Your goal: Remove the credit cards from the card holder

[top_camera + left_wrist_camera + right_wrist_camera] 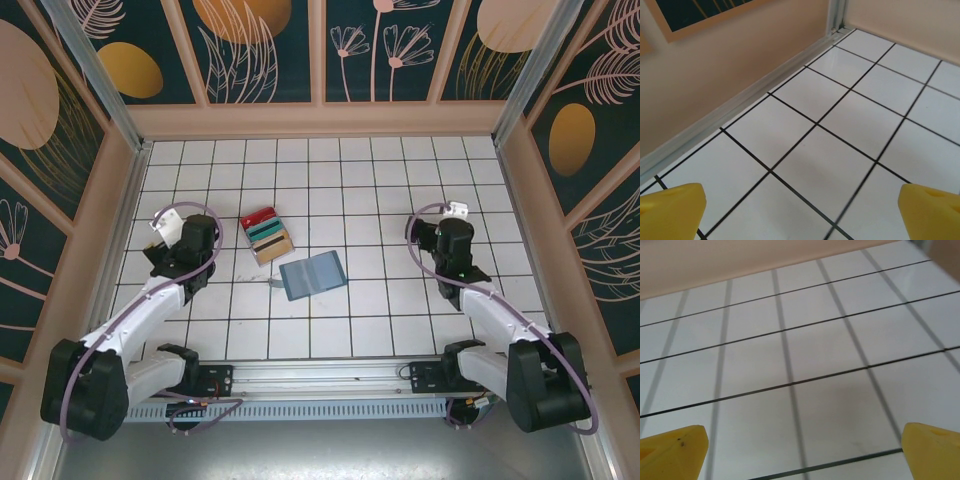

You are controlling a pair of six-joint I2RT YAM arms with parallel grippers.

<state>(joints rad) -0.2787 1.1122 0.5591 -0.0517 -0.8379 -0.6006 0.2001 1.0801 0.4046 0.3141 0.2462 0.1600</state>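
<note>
Three credit cards lie overlapped in a row on the white tiled floor: red, teal-green and tan. Just to their lower right the slate-blue card holder lies flat and apart from them. My left gripper hangs left of the cards, with the fingers spread wide. In the left wrist view, the left gripper has only bare tiles between its yellow fingertips. My right gripper is far to the right of the holder. Open too, the right gripper frames bare tiles.
Beige walls with dark painted panels close in the tiled floor on three sides. A metal rail carries both arm bases along the near edge. The left wall's base strip runs close to my left gripper.
</note>
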